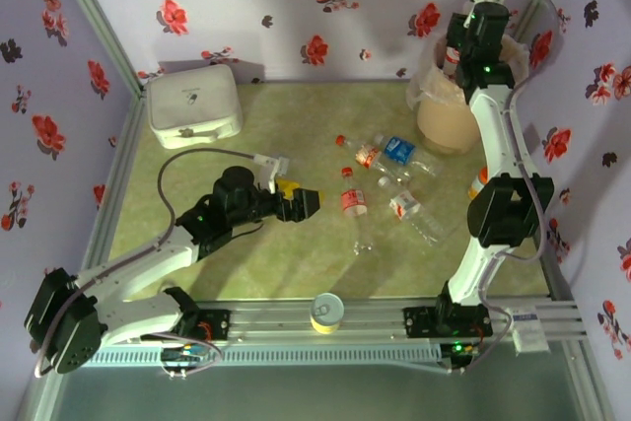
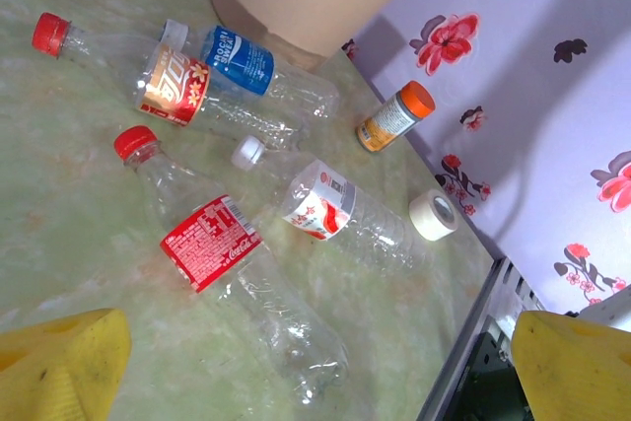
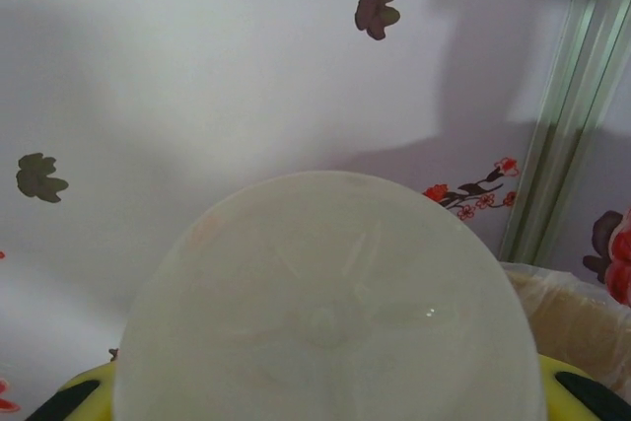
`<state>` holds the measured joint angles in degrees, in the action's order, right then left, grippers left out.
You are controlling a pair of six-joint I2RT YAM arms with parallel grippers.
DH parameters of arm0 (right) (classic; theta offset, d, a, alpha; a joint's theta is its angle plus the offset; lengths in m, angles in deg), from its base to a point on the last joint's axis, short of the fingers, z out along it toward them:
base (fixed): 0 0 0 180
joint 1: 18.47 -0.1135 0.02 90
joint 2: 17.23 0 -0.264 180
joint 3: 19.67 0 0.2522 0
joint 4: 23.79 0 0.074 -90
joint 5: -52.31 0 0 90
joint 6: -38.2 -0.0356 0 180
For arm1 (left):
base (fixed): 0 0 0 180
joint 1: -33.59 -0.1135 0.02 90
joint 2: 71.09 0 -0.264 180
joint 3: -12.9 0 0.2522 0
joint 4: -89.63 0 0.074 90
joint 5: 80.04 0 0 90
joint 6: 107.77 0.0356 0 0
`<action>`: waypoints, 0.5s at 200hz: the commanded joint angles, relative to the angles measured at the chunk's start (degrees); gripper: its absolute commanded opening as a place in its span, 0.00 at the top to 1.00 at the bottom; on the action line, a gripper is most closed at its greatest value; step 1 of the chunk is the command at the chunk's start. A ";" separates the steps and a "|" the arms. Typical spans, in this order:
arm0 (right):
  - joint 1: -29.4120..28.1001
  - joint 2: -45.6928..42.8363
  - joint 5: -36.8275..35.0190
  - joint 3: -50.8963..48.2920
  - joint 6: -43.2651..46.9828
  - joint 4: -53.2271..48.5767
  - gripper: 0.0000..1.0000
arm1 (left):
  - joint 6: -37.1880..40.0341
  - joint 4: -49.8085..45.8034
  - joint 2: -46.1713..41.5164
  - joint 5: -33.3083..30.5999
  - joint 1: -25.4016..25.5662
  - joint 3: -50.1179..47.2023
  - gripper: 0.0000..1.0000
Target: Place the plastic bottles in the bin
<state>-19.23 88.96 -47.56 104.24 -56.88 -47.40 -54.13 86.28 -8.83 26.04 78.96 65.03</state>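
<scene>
My right gripper (image 1: 461, 46) is raised over the bin (image 1: 449, 110), a beige bucket with a clear liner at the back right, and is shut on a clear plastic bottle (image 3: 330, 303). The round base of that bottle faces the right wrist camera between the yellow fingers (image 3: 69, 396). Several more bottles lie on the table: a red-labelled one (image 2: 212, 244), a white-capped one (image 2: 330, 209), a blue-labelled one (image 2: 242, 61) and another red-labelled one (image 2: 173, 86). My left gripper (image 1: 301, 204) is open, raised well above the table just left of the red-labelled bottle (image 1: 352, 206).
A white rounded box (image 1: 194, 105) stands at the back left. A yellow-rimmed tin (image 1: 326, 311) sits at the front edge. An orange-capped vial (image 2: 394, 117) and a roll of white tape (image 2: 434, 216) lie near the right wall.
</scene>
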 commanded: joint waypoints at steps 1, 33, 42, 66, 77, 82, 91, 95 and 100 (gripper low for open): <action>0.22 3.76 0.43 -4.22 -2.45 -6.65 0.65 | -0.66 0.13 -1.21 -0.55 -0.36 -1.05 0.01; 1.03 3.46 1.66 0.77 -4.23 -8.12 0.64 | -0.48 -0.87 -2.29 -0.61 -0.30 -1.42 0.01; 1.11 3.57 1.46 4.05 -4.19 -9.04 0.64 | -0.39 -0.94 -2.23 -0.67 -0.36 -1.29 0.01; 1.37 3.89 0.21 11.70 -3.47 -10.35 0.64 | -0.70 -0.11 -1.93 -0.76 -0.37 -1.51 0.01; 1.50 3.74 -1.05 13.36 -2.67 -9.59 0.64 | -1.01 0.62 -1.66 -0.74 -0.36 -1.68 0.01; 1.46 3.63 -1.73 13.65 -2.24 -9.17 0.64 | -1.12 0.86 -1.62 -0.75 -0.37 -1.63 0.01; 1.46 3.32 -3.46 14.23 -1.03 -8.30 0.64 | -1.17 0.92 -1.46 -0.78 -0.31 -1.76 0.01; 1.44 3.08 -4.26 14.41 -0.45 -7.94 0.64 | -1.17 0.85 -1.51 -0.78 -0.32 -1.72 0.01; 1.46 2.93 -5.48 14.69 0.41 -7.72 0.64 | -1.27 0.76 -1.57 -0.74 -0.34 -1.79 0.01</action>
<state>-18.20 93.03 -48.09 115.23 -59.26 -55.46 -54.75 85.71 -9.92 26.02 78.96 64.03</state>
